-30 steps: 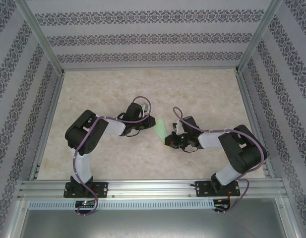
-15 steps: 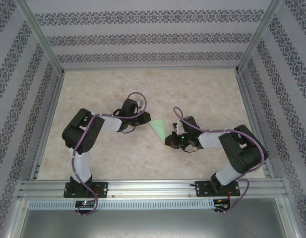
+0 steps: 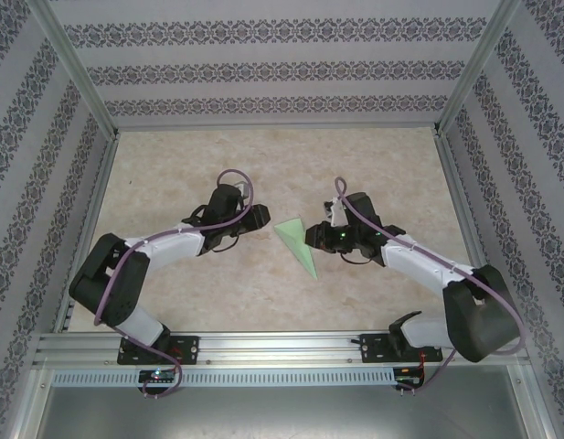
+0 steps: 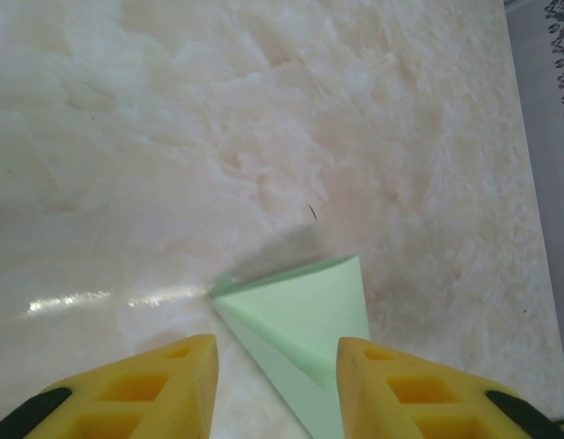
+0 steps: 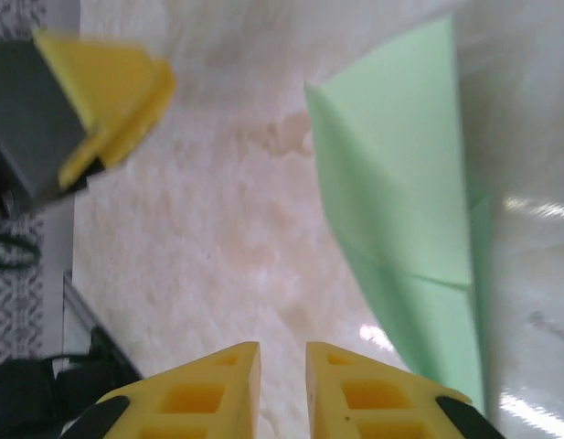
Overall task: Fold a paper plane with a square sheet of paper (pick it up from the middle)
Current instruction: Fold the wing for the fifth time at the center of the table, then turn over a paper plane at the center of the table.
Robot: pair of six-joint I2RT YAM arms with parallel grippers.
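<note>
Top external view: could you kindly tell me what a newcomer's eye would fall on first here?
The pale green paper plane stands out, lying mid-table on the beige marbled table. The left gripper and the right gripper point at it from either side, yellow jaws parted, neither gripping it.

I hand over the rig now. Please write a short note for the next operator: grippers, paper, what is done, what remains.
Left gripper: jaws apart, holding nothing, facing the paper plane.
Right gripper: jaws slightly apart, empty, on the plane's other side.
Plane: lies free on the table between both grippers.
Done: paper is folded into a pointed dart with a crease.
Left: probably some more work on the paper.
</note>
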